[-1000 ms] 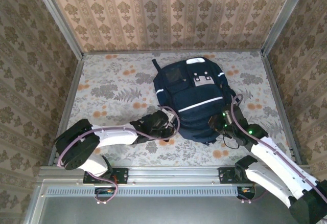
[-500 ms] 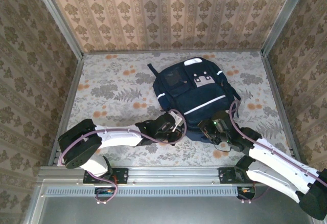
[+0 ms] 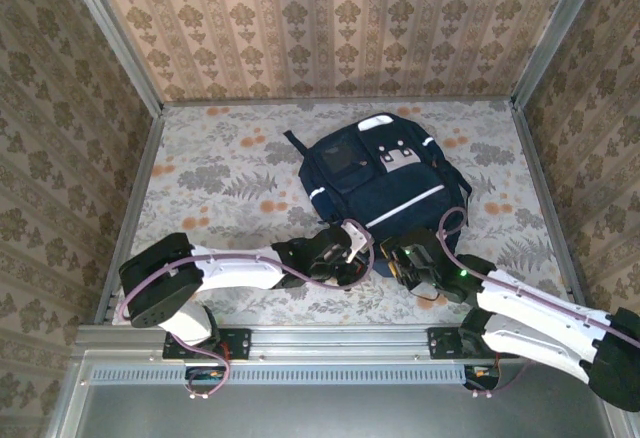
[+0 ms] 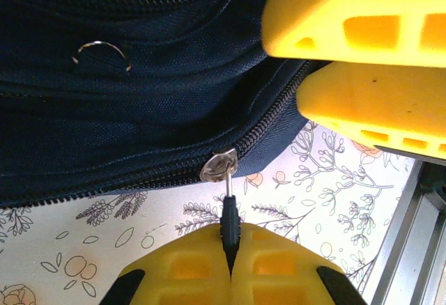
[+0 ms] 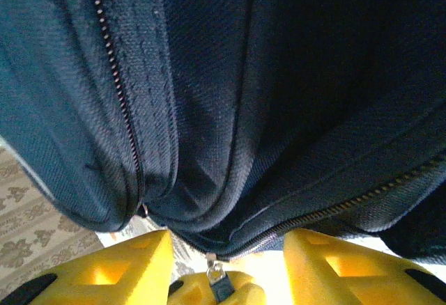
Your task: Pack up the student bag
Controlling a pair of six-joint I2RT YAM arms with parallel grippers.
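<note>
Overhead wide; wrist views close, sharing student bag (image 3: 385, 183).

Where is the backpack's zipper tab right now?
In the left wrist view, the zipper tab hangs off the student bag's near edge at bottom centre, pinched in the left hand, with the right hand's yellow fingers just upper right.

Floral table cover (image 3: 200, 173) w/ patterned wallpaper walls (image 3: 330, 28), metal rail (image 3: 330, 341) at near edge

Left fingers (image 4: 174, 271) pinched — right fingers (image 5: 104, 274) apart
</note>
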